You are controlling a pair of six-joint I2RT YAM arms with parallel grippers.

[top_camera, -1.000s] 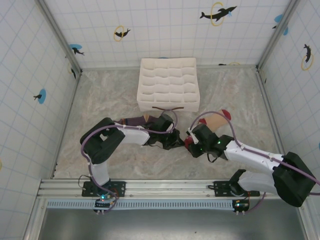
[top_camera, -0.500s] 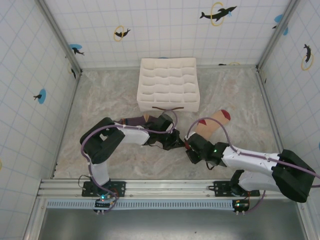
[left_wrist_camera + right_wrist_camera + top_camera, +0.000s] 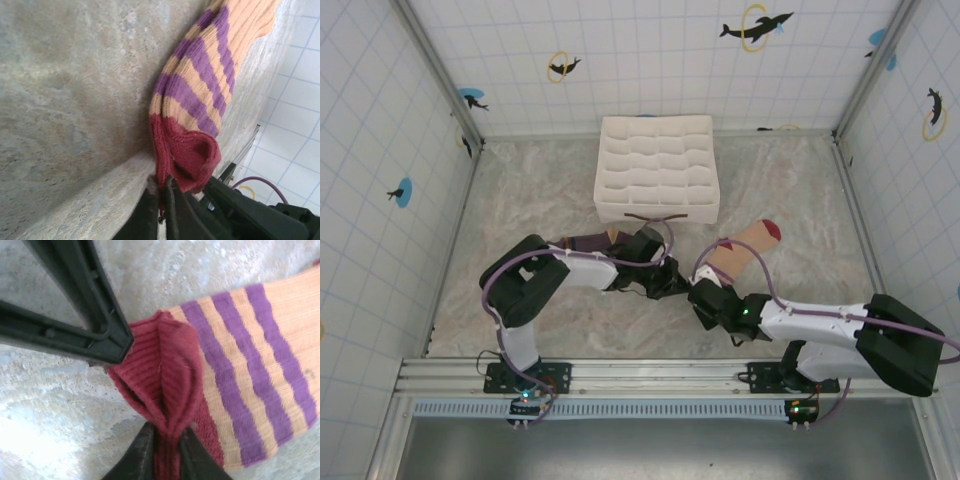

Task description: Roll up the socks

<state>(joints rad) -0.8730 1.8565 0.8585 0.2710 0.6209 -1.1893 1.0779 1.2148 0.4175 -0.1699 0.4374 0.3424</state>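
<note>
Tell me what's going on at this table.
Two robot arms are working on the beige sock, which lies stretched out on the table. The right gripper pinches its red cuff from one side. The left gripper is closed on the cuff's edge from the other. The sock is not yet rolled. The purple sock lies behind the left arm, near the box.
</note>
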